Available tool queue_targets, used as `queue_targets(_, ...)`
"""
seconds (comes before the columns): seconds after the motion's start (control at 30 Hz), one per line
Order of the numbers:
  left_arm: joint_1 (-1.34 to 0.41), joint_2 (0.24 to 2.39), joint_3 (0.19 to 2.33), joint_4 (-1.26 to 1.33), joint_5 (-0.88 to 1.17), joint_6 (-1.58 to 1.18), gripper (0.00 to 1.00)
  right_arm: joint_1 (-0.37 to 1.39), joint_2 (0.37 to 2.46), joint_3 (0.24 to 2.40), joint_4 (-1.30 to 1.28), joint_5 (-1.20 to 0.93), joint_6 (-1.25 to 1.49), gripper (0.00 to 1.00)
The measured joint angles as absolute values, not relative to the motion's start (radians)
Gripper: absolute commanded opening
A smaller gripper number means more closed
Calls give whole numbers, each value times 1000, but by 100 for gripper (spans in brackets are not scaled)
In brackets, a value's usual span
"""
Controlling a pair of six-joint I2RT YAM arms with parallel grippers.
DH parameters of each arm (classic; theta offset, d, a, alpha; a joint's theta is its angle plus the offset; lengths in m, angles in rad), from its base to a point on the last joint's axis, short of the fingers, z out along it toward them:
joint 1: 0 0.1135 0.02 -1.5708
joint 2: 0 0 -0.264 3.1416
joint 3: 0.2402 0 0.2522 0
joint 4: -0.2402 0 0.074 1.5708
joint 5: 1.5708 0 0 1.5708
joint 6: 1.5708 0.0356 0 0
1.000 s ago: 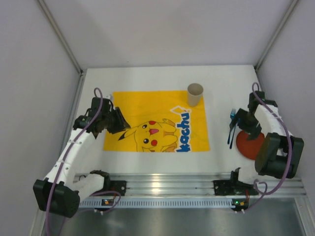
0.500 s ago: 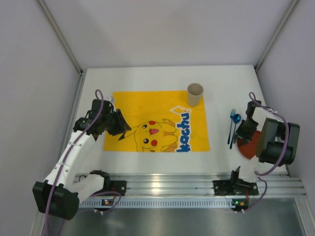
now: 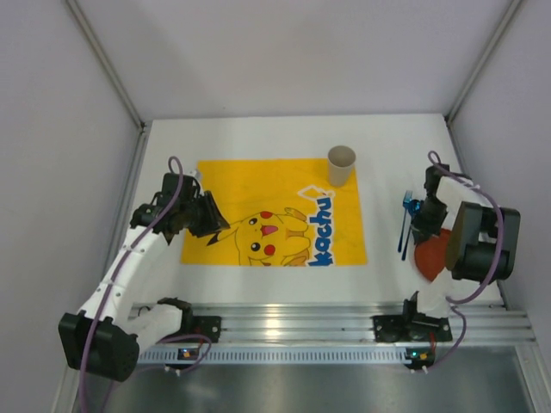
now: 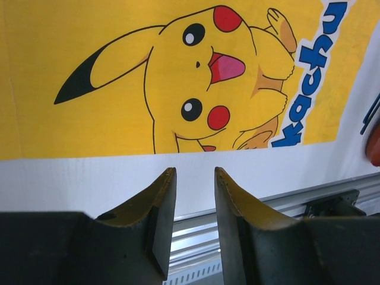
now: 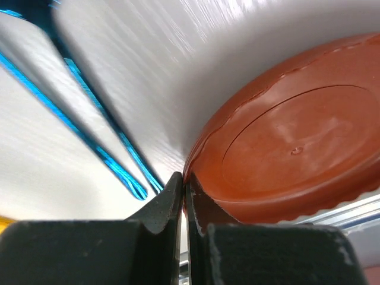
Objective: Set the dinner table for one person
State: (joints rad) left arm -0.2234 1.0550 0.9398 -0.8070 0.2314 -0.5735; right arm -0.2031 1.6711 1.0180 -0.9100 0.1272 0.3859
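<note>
As viewed from above, dinner table (image 3: 258,142): flat matte white rectangular top, plain and unmarked; it carries every item listed below.
Mat (image 3: 275,185): yellow cloth rectangle with a cartoon print and blue lettering, lying flat at centre-left of the table.
Cup (image 3: 341,164): beige cylinder, upright and open-topped, standing on the mat's far right corner.
Blue cutlery (image 3: 403,234): slim glossy blue pieces on bare table, right of the mat and just beside the plate.
Red plate (image 3: 429,256): round, smooth and rust-red, near the table's right front edge; the right arm (image 3: 482,245) covers its right part.
Left arm (image 3: 129,258): white links with a purple cable, its black wrist over the mat's left edge.
Rail (image 3: 293,323): ribbed aluminium strip along the near edge of the table.
Left wrist view, left gripper (image 4: 195,172): dark fingers (image 4: 160,219) with tan inner faces, parted by a narrow gap through which white table and rail show. The mat print fills the upper view; the cutlery and the plate's edge sit at far right.
Right wrist view, right gripper (image 5: 184,178): black fingers closed to a sliver on the plate's rim. The plate is sharp, with a raised inner ring and a scalloped rim. The table and two blue handles to its left are streaked with blur.
</note>
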Motion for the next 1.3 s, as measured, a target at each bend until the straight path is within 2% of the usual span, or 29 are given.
queue_targets(0.13,-224,1063,939,-806,233,-573,37,-155,1630,1143,-965,178,410,0)
queue_targets(0.3,-229,1065,941,-808,230,-574,37,-23,1570,1461,-1079,260,471,0)
queue_targets(0.47,-232,1069,978,-828,191,-575,37,344,1573,1850,-1147,331,557,0)
queue_targets(0.6,-232,1073,1035,-887,101,-586,37,676,1642,2044,-1127,313,580,0)
queue_targets(0.77,-232,1014,1087,-976,-62,-605,38,901,1917,2211,-1119,240,585,0)
queue_targets(1.03,-232,833,1117,-1081,-178,-623,38,975,2341,2273,-1074,88,578,0)
queue_targets(1.3,-232,808,1134,-1152,-197,-625,38,964,2450,2279,-1042,14,579,0)
